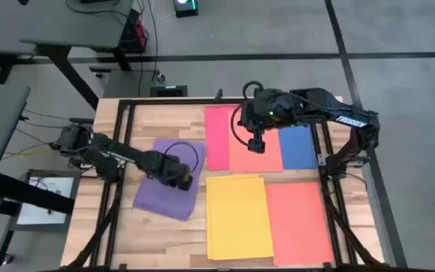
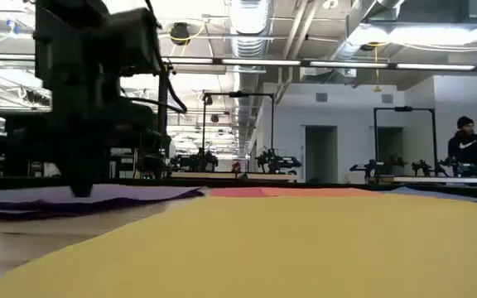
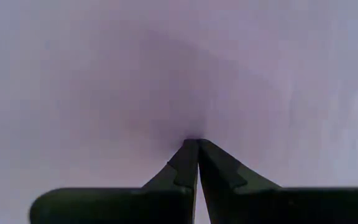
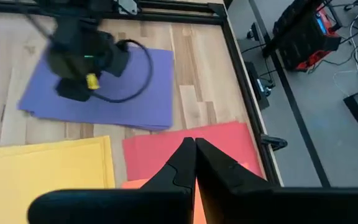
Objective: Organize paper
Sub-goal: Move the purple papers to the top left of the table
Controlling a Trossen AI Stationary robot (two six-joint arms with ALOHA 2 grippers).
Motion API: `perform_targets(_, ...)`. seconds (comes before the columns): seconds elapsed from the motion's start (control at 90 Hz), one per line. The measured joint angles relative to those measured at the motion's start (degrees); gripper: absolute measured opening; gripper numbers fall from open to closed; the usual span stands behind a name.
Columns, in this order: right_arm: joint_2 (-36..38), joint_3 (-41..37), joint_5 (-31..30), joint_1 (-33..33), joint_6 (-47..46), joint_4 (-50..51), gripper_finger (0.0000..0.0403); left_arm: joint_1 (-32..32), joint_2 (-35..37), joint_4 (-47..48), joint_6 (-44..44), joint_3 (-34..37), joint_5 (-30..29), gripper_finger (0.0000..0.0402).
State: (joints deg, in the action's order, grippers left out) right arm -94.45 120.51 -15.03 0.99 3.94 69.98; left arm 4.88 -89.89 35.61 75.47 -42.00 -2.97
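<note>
— So, where's the paper?
— All over the table: a skewed purple stack on the left, yellow stack near the middle, red sheets and a blue sheet further back.
— And the grippers?
— The left gripper presses closed fingers onto the purple, gripping nothing. The right gripper, also closed and empty, hovers over the orange sheet.
</note>
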Motion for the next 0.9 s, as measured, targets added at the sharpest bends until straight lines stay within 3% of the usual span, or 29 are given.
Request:
perform_targets(0.367, 0.0, 0.0, 0.0, 0.0, -3.5, 5.6, 0.0000, -13.4, 0.0, 4.2, -11.4, 0.0, -4.6, 0.0000)
perform_targets(0.756, 0.0, 0.0, 0.0, 0.3, -4.0, 5.9, 0.0000, -26.8, -0.1, 1.0, -16.7, 0.1, -4.3, 0.0000)
perform_targets(0.9, 0.0, 0.0, 0.0, 0.3, -4.1, 5.9, 0.0000, -28.5, 1.6, 0.8, -19.4, 0.1, -3.6, 0.0000)
